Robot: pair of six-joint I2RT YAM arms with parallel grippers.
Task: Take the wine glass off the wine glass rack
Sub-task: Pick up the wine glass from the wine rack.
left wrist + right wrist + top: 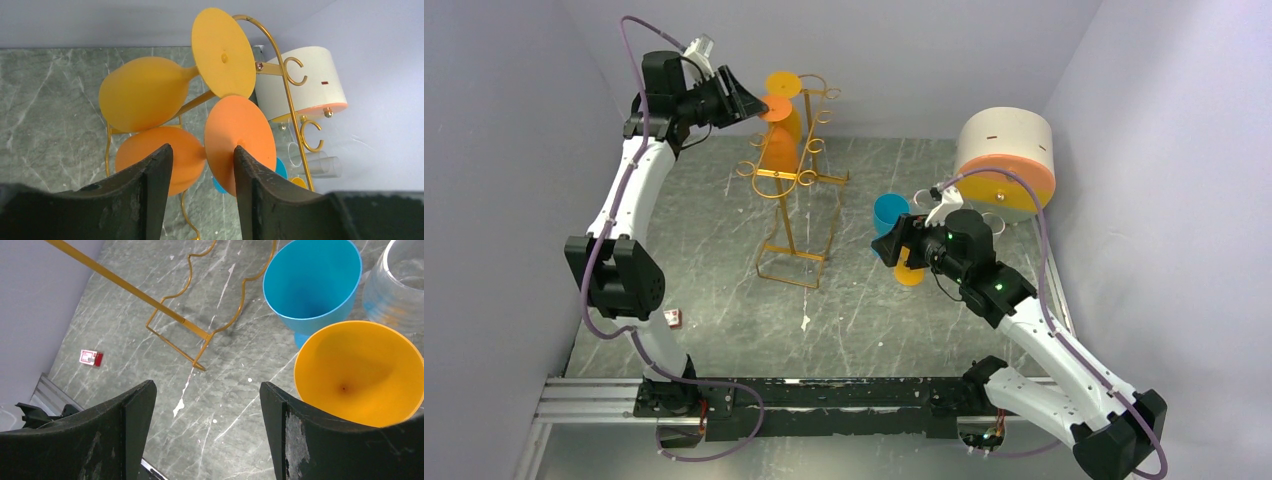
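In the left wrist view, the orange wine glass (240, 145) is seen hung on the wine glass rack (270, 69). Its stem is between the wide, unshut left pincer (201, 152). From the top, the stem cannot be seen. The right pincer (205, 390) is held wide over the tabletop (240, 405).

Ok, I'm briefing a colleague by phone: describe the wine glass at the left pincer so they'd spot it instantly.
Start at the tall gold wire rack. Two glasses hang upside down from it. The one meant is the deeper orange wine glass, its stem between the fingers of the open left pincer; its neighbour is a paler yellow glass.
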